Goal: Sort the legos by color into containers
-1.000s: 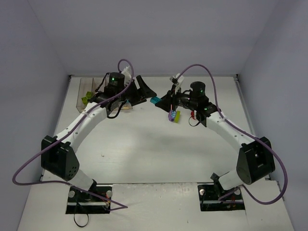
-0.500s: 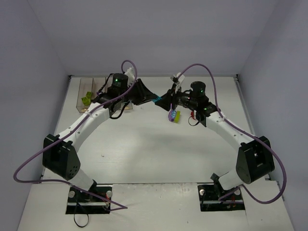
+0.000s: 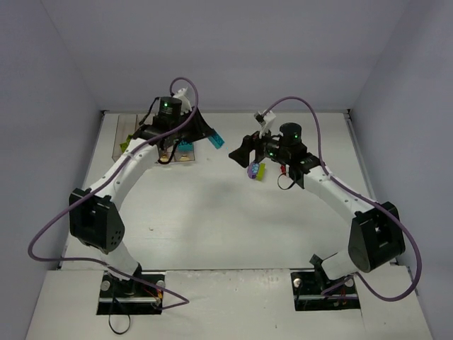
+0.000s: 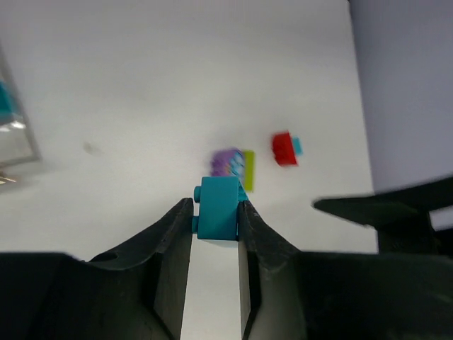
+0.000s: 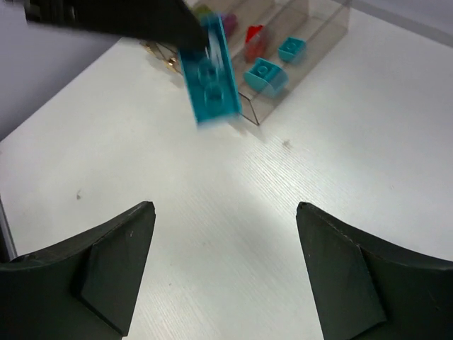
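- Opened within the last second, the right gripper [image 3: 241,151] now stands wide and empty over the white table [image 3: 212,219]. It was pinching the teal brick [image 3: 216,140] before (a hand-over, by the look of it).
- Just beside it on the table lie the loose legos yet to be sorted: a purple-and-lime piece [image 3: 254,171] and a red brick [image 3: 284,168] with a bit of teal on it. Neither has shifted.
- Farther out, the left gripper [image 3: 211,137] has clamped narrow on the teal brick, one finger on each side. It has drawn back from the meeting point toward the far left.
- That brick hangs clear of the table, tilted, between the two grippers and on the bins' side.
- At the far left stand the containers [image 3: 122,134]. The right wrist view shows two teal legos [image 5: 265,74] already in the end compartment closest to the grippers, with something red beyond them.
- The transfer looks finished. What remains for this brick, I judge, is carrying it over that teal compartment and letting go.
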Available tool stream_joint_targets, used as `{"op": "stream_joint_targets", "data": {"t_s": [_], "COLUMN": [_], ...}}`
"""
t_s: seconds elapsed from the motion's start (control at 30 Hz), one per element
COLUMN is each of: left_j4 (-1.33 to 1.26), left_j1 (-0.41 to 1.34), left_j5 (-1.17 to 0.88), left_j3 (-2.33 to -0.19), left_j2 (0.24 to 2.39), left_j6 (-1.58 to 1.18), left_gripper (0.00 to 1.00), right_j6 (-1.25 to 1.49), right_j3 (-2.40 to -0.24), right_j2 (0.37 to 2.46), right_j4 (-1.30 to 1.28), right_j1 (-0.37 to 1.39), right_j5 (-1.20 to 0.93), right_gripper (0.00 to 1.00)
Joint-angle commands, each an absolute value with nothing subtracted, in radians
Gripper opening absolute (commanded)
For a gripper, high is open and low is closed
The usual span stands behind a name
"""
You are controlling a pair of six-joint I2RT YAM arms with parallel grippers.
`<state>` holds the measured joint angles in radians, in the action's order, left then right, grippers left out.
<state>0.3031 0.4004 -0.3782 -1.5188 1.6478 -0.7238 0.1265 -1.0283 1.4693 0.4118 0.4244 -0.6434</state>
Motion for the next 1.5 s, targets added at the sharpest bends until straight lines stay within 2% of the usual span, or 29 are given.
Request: {"op": "stream_joint_targets", "data": {"t_s": [0.0, 0.3, 0.53, 0.63, 0.67, 0.7, 0.77, 0.8, 0.93, 1.07, 1.37, 1.47], "left_j4": [0.334, 0.399, 0.436, 0.462, 0.460, 0.460, 0.462, 0.460, 0.428, 0.448, 0.497, 0.479], "left_j1": [0.307, 0.216, 0.206, 0.201, 0.201, 0.199, 0.199, 0.199, 0.201, 0.202, 0.255, 0.273], "left_j5": [-0.235, -0.032, 0.044, 0.051, 0.051, 0.051, 0.045, 0.034, 0.014, 0.000, -0.078, -0.124], "left_j3": [-1.640, -1.955, -2.221, -2.313, -2.335, -2.339, -2.347, -2.342, -2.277, -2.217, -1.970, -1.843], "left_j2": [1.664, 1.983, 2.226, 2.302, 2.325, 2.333, 2.344, 2.342, 2.307, 2.217, 1.935, 1.836], "left_j6": [-0.537, -0.283, -0.224, -0.219, -0.218, -0.218, -0.218, -0.219, -0.230, -0.265, -0.377, -0.403], "left_gripper": [0.00, 0.00, 0.01, 0.12, 0.21, 0.25, 0.31, 0.41, 0.59, 0.63, 0.64, 0.64], "right_j6": [0.121, 0.156, 0.158, 0.161, 0.163, 0.164, 0.173, 0.181, 0.235, 0.284, 0.387, 0.405], "right_j3": [-1.022, -0.899, -0.851, -0.842, -0.841, -0.841, -0.842, -0.842, -0.841, -0.848, -0.909, -0.946], "right_j2": [1.391, 1.253, 1.169, 1.161, 1.161, 1.163, 1.180, 1.187, 1.236, 1.301, 1.503, 1.543], "right_j4": [0.384, 0.307, 0.222, 0.209, 0.207, 0.207, 0.203, 0.202, 0.204, 0.204, 0.213, 0.215], "right_j1": [0.411, 0.407, 0.407, 0.408, 0.408, 0.408, 0.408, 0.408, 0.407, 0.399, 0.397, 0.388], "right_j5": [-0.534, -0.450, -0.399, -0.377, -0.361, -0.353, -0.325, -0.310, -0.212, -0.157, -0.063, -0.046], "right_gripper": [0.78, 0.78, 0.78, 0.79, 0.79, 0.79, 0.79, 0.78, 0.76, 0.74, 0.58, 0.58]}}
